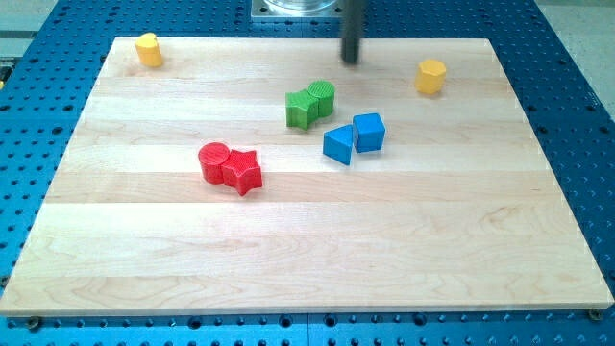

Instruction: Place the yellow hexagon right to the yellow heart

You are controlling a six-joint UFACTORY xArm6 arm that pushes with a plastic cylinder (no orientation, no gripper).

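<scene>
The yellow hexagon (431, 76) sits near the view's top right of the wooden board (288, 259). The yellow heart (148, 49) sits at the board's top left corner. They lie far apart, with the hexagon at the right. My tip (351, 61) is the lower end of the dark rod at the view's top centre, left of the yellow hexagon and a little above it, not touching any block.
A green star (302, 109) and green cylinder (322, 98) touch near the centre top. A blue triangle (337, 144) and blue cube (369, 132) sit to their lower right. A red cylinder (213, 161) and red star (244, 171) lie left of centre.
</scene>
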